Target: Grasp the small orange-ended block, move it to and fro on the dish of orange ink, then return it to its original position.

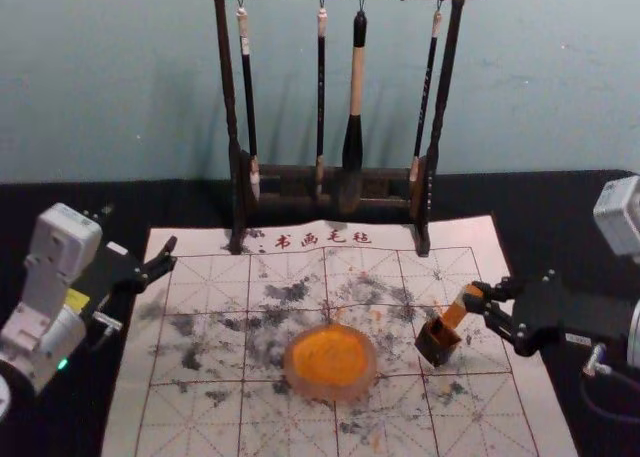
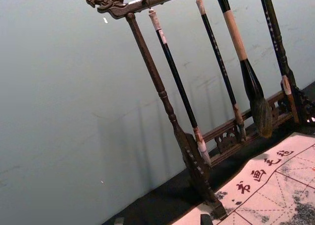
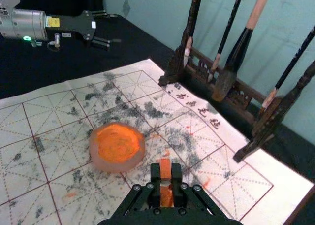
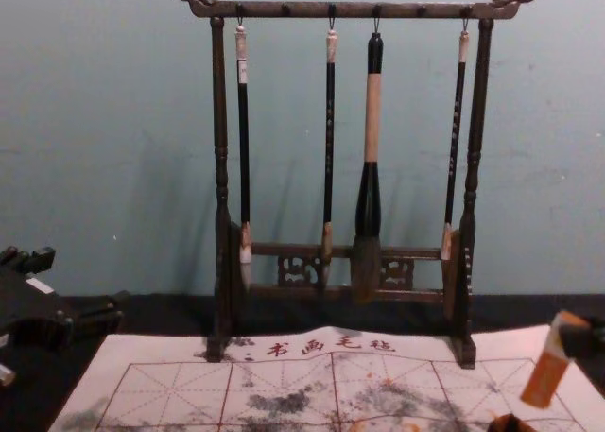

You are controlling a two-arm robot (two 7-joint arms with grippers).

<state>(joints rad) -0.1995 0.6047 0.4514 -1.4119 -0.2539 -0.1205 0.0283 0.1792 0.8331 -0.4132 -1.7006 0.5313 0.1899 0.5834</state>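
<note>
Right of your ink dish and near the mouth of the small dark box, the orange-ended block slants down from your right gripper, pinched firmly, while your left gripper hangs spread farther off, left.

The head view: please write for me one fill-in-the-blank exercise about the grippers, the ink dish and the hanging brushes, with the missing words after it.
The right gripper holds the block between its two ____.
The ink in the round dish is ____ in colour.
From the wooden rack hang exactly ____ brushes.
The left gripper is not shut but ____.

Missing words: fingers; orange; four; open.
</note>
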